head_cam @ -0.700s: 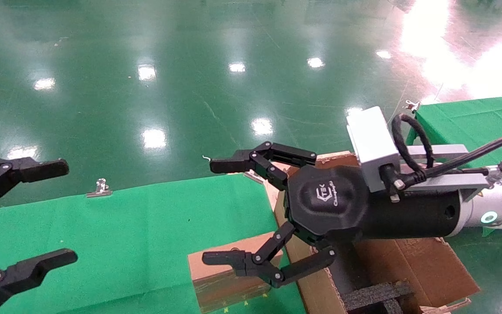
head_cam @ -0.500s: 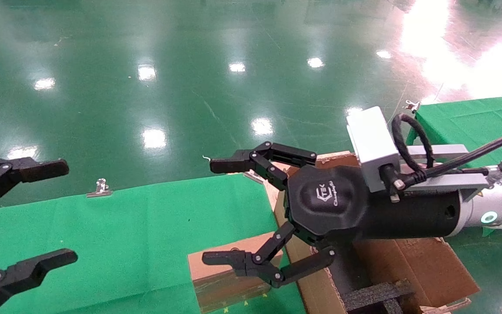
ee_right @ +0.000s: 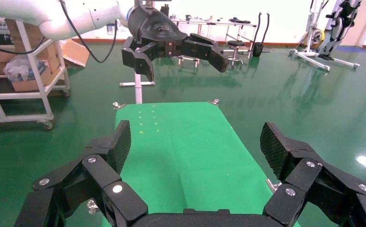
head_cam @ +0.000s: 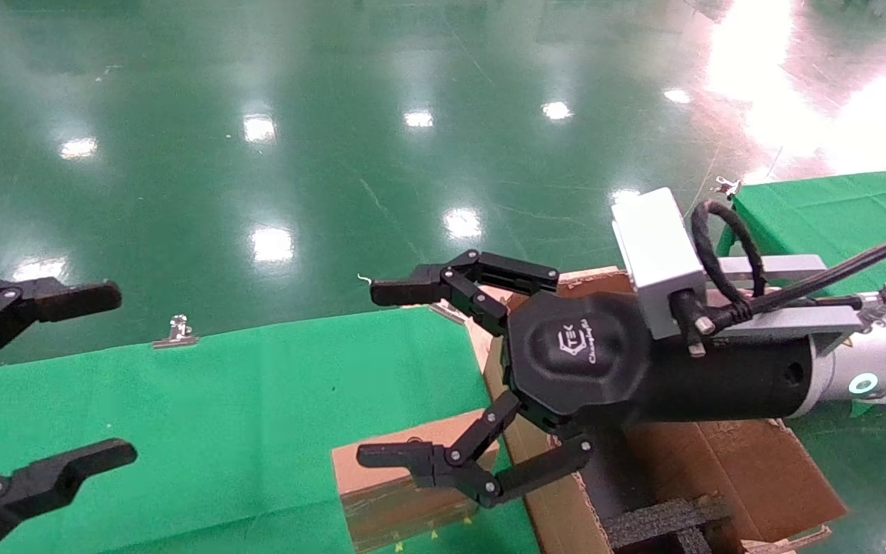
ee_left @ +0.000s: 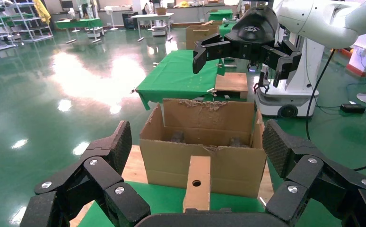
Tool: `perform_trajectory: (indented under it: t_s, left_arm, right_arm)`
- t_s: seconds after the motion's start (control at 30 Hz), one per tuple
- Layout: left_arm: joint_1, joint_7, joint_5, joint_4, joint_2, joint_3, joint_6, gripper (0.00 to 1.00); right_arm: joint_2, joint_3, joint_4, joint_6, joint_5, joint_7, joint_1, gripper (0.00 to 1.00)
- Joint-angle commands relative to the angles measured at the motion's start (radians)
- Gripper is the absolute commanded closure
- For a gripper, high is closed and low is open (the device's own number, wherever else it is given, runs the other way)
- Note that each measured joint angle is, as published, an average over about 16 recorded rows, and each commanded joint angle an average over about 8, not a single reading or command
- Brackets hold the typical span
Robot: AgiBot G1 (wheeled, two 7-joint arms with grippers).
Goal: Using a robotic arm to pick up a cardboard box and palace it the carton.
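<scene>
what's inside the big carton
Black foam inserts sit inside the carton; the right end effector and arm cover much of the interior.

the head view looks forward and down from above, close over the right gripper (head_cam: pixel 381 373) at frame centre, with the green table (head_cam: pixel 220 400) below. the left wrist view faces across the carton (ee_left: pixel 202 142) toward the right gripper (ee_left: pixel 240 52). the right wrist view faces back along the green table (ee_right: pixel 181 142) at the left gripper (ee_right: pixel 176 52). all three share that table.
</scene>
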Motion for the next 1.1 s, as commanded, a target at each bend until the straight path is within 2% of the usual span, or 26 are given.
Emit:
perform_trajectory:
  t_s: [0.03, 0.27, 0.43, 0.77, 1.1]
  left_arm:
    - [0.0, 0.0, 0.0, 0.0, 0.0, 0.0, 0.0, 1.0]
    - [0.0, 0.0, 0.0, 0.0, 0.0, 0.0, 0.0, 1.0]
    - [0.0, 0.0, 0.0, 0.0, 0.0, 0.0, 0.0, 1.0]
    - [0.0, 0.0, 0.0, 0.0, 0.0, 0.0, 0.0, 1.0]
    - [0.0, 0.0, 0.0, 0.0, 0.0, 0.0, 0.0, 1.0]
  right_arm:
    - [0.0, 0.0, 0.0, 0.0, 0.0, 0.0, 0.0, 0.0]
    - [0.003, -0.01, -0.001, -0.008, -0.021, 0.0, 0.008, 0.0]
    - [-0.001, -0.062, -0.012, -0.041, -0.123, 0.013, 0.066, 0.0]
    - [-0.098, -0.284, -0.108, -0.089, -0.427, 0.032, 0.285, 0.0]
    - [-0.239, -0.499, -0.302, -0.088, -0.607, -0.077, 0.448, 0.0]
